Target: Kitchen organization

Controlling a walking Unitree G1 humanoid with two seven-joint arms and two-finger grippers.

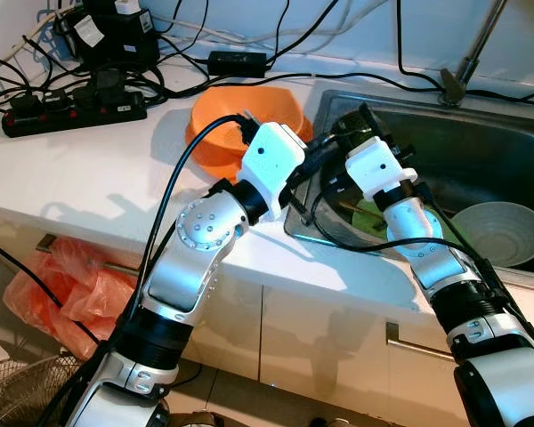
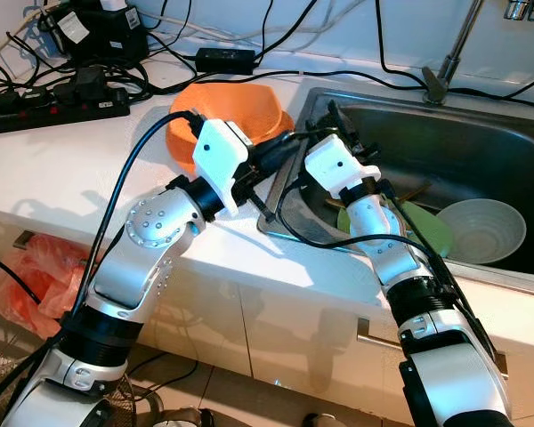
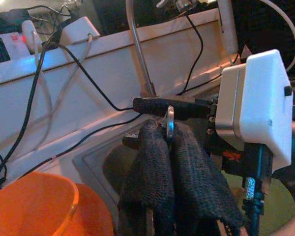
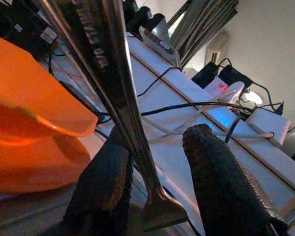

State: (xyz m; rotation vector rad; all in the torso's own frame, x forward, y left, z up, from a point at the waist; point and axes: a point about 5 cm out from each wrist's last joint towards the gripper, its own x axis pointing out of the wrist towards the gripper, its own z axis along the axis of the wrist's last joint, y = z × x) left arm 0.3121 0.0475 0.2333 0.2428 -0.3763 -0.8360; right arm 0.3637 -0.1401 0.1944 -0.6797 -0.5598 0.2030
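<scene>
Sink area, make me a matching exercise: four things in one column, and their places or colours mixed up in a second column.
Things:
1. orange bowl
2. pale bowl
3. power strip
4. green plate

Places or colours:
A. inside the sink, far right
B. black, at the counter's back left
C. on the white counter beside the sink
D. in the sink, partly hidden by the right arm

Pairs: 1-C, 2-A, 3-B, 4-D

White countertop (image 1: 89, 178) above white cabinets (image 1: 329, 347), tiled floor.
</scene>
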